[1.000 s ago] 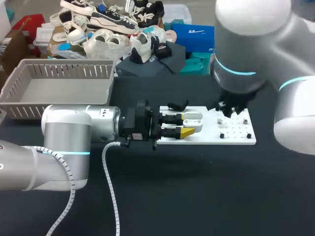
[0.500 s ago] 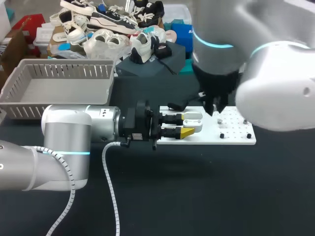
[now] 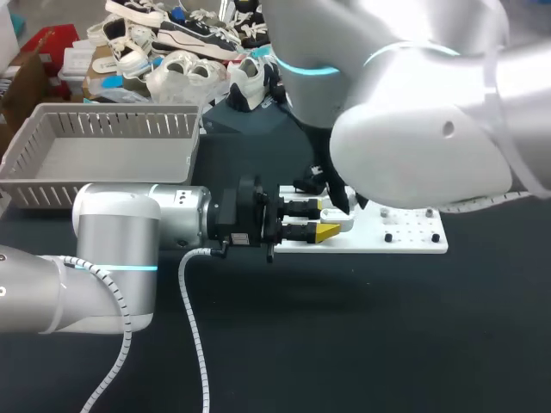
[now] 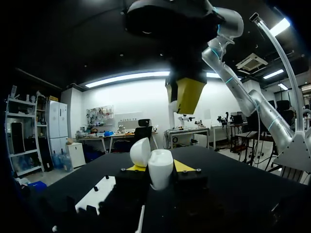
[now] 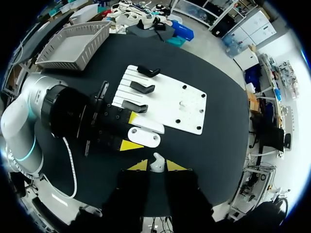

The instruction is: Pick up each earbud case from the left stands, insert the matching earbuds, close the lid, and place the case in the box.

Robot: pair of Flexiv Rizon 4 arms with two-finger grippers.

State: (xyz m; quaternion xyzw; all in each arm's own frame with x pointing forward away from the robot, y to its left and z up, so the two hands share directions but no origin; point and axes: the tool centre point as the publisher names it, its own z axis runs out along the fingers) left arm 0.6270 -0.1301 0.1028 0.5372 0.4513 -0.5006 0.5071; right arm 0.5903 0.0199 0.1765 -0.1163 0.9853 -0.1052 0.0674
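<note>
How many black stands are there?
3, in a row on the white board: far stand, middle stand, near stand by the left end effector; another may be hidden.

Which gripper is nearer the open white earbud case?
Left. The left gripper is shut on the open white earbud case; the right gripper hangs above it, holding a white earbud.
</note>
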